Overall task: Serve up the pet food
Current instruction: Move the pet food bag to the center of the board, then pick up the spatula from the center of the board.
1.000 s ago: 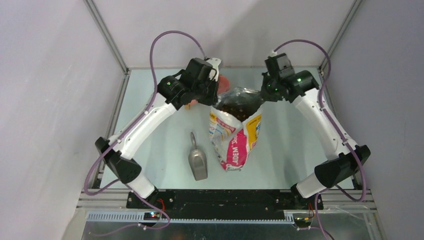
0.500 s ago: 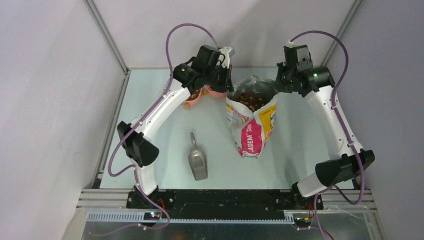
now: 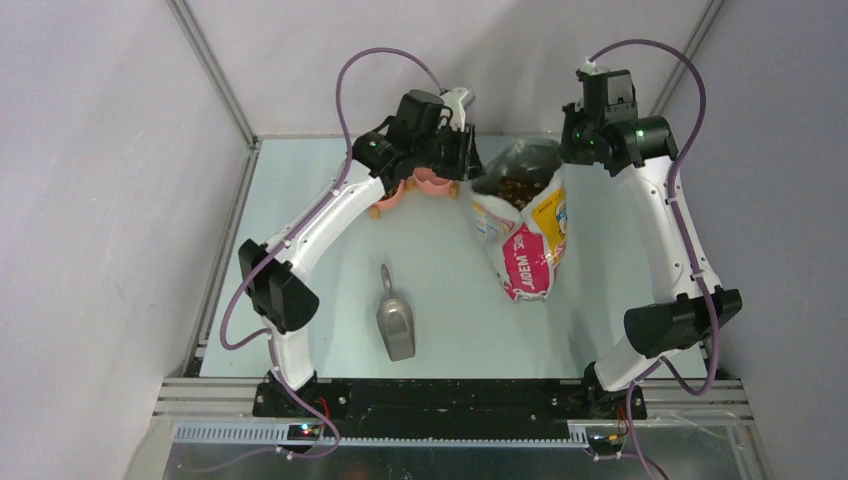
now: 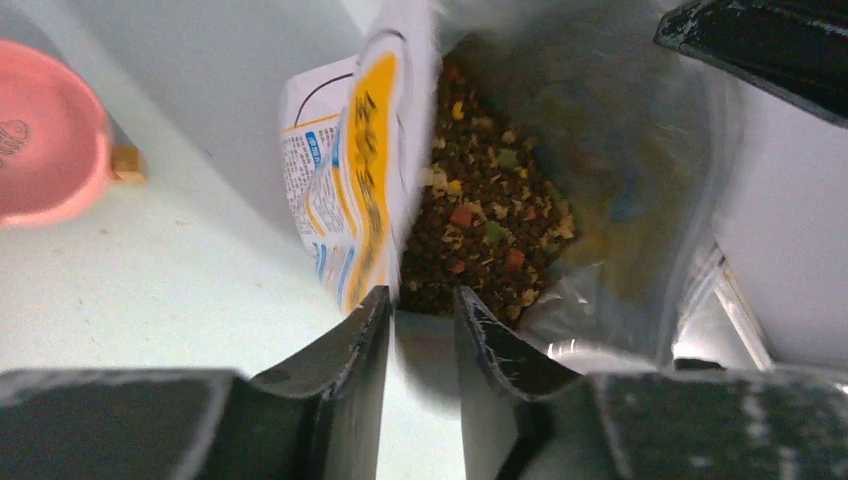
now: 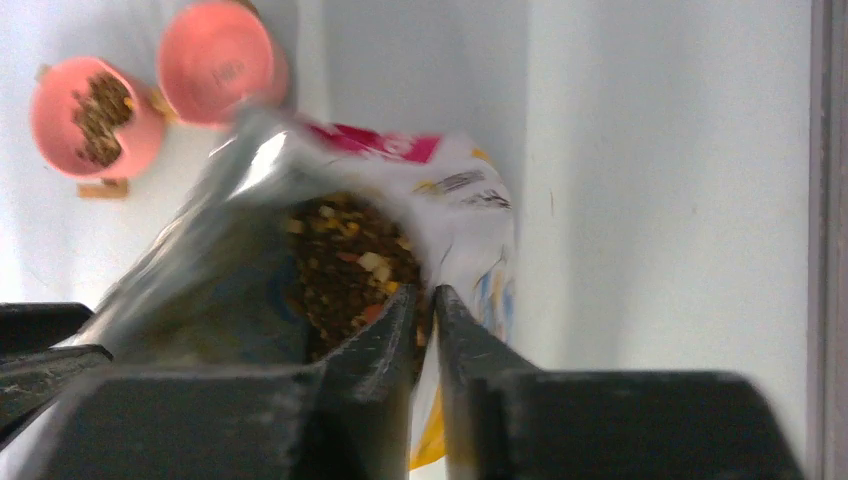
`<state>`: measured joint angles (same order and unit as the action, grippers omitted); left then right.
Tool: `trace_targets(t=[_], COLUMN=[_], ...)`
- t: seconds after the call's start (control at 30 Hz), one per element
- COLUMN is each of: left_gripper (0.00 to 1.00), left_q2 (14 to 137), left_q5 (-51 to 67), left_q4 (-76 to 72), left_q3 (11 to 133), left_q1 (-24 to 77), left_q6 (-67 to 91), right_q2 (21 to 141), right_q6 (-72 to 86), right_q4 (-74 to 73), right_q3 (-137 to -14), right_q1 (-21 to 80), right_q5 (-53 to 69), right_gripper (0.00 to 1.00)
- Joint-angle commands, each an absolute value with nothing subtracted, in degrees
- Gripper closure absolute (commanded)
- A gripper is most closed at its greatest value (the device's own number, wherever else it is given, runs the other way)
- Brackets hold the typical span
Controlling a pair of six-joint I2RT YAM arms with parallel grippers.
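Note:
The pet food (image 4: 480, 230) is a dark heap of kibble inside the open printed bag (image 3: 525, 245), which stands at the back of the table. My left gripper (image 4: 420, 305) is at the bag's left rim. Its jaws are parted, and the rim lies blurred in the gap between them. At the right rim is my right gripper (image 5: 427, 300), with its fingers pinched on the white and yellow bag wall. In the right wrist view the kibble (image 5: 345, 260) shows just left of those fingers. One pink bowl (image 5: 95, 115) also holds some kibble.
A second pink bowl (image 5: 215, 60) looks empty. Both bowls (image 3: 432, 182) sit on a stand left of the bag, under my left wrist. A grey metal scoop (image 3: 396, 320) lies near the front centre. The back wall is close behind the bag.
Both arms have carried the bag to the right and toward the back wall. My left gripper's jaws, shut before, have parted at the rim.

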<state>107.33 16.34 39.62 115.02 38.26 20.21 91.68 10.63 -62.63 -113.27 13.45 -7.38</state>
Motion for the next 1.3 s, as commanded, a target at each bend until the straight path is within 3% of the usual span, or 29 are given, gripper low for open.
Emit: trace_targets(t=[0.0, 0.03, 0.07, 0.13, 0.27, 0.5, 0.6, 0.77, 1.13, 1.27], left_gripper=[0.57, 0.54, 0.48, 0.41, 0.32, 0.29, 0.35, 0.38, 0.27, 0.34], left_q2=[101.81, 101.4, 100.25, 98.08, 92.86, 85.99, 86.48, 86.22, 84.12, 85.85], left_q5=[14.45, 14.07, 13.56, 12.22, 8.38, -1.15, -4.12, -2.69, 8.11, 11.58], left_q4=[34.4, 34.11, 33.93, 33.17, 31.63, 32.95, 36.51, 36.01, 22.3, 16.25], left_q3=[115.9, 115.06, 114.57, 112.32, 105.19, 84.28, 76.95, 67.66, 49.97, 47.97], left_q1=[34.42, 33.69, 32.31, 30.39, 26.73, 23.1, 23.04, 23.15, 24.72, 24.8], left_q6=[22.85, 23.69, 24.02, 24.62, 25.25, 26.18, 27.67, 30.73, 35.17, 38.39], right_q2=[90.06, 90.16, 90.06, 89.72, 87.88, 84.58, 83.1, 81.39, 80.49, 79.95], right_q6=[11.53, 11.52, 11.21, 9.92, 7.93, 10.68, 13.91, 16.54, 16.3, 15.87], right_q4=[-51.32, -51.94, -52.21, -52.12, -50.09, -44.91, -40.53, -35.71, -36.12, -36.7], right_q3=[-119.16, -118.86, -118.42, -118.0, -115.85, -110.77, -107.99, -102.55, -98.26, -98.23], right_q1=[13.2, 13.06, 13.03, 13.04, 12.97, 12.98, 13.79, 15.51, 14.69, 13.81], right_q5=[-3.8, -3.53, -3.06, -2.57, -0.75, 4.1, 7.46, 9.95, 11.1, 12.07], right_gripper=[0.68, 0.6, 0.44, 0.28, 0.15, 0.19, 0.26, 0.29, 0.28, 0.28])
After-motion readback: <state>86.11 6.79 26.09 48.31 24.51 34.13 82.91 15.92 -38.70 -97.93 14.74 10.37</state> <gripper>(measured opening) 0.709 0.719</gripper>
